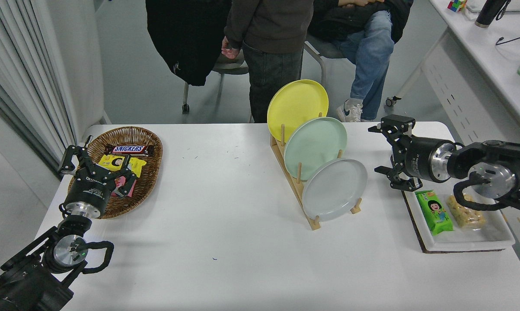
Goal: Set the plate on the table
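Nothing done yet: pale grey plate (334, 189) upright in rack, centre frame. Right end effector (380, 149) spread open, empty, just right of it; lifting and laying on worktop (225, 224) left.

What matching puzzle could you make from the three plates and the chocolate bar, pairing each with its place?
Things:
1. grey plate
2. yellow plate
3. mint-green plate
4. chocolate bar

Places:
A. in the wicker basket
B. middle slot of the wooden rack
C. rack slot nearest the camera
D. rack slot farthest from the camera

Pairs: 1-C, 2-D, 3-B, 4-A
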You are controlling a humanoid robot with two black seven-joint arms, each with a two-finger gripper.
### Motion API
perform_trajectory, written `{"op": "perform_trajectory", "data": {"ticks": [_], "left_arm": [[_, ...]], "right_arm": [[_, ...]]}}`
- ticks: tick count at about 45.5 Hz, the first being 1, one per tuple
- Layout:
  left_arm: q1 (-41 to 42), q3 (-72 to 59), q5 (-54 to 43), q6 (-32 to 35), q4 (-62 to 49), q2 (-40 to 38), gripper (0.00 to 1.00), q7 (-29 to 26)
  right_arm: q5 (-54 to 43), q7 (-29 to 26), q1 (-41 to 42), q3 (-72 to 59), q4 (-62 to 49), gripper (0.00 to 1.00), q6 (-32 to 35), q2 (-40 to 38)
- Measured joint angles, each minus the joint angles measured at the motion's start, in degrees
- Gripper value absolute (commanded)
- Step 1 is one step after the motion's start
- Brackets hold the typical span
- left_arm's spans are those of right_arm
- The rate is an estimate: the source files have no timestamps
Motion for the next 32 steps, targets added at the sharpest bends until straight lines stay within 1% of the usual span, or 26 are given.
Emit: {"op": "perform_trajectory", "data": {"ticks": [6, 12, 32], "left_arm": [[0.0, 0.0, 0.0, 0.0, 0.0, 0.0, 0.98, 0.0], [0.0, 0.0, 0.0, 0.0, 0.0, 0.0, 0.98, 0.0], [0.0, 0.0, 0.0, 0.0, 0.0, 0.0, 0.98, 0.0]], "right_arm": [[0.8, -2.9, 0.6, -1.2, -0.1, 1.00, 0.0, 1.8], [1.3, -4.4, 1.4, -2.0, -0.7, 1.00, -0.3, 3.3], [1.6, -6.0, 2.1, -2.4, -6.9, 1.00, -0.8, 10.1]]}}
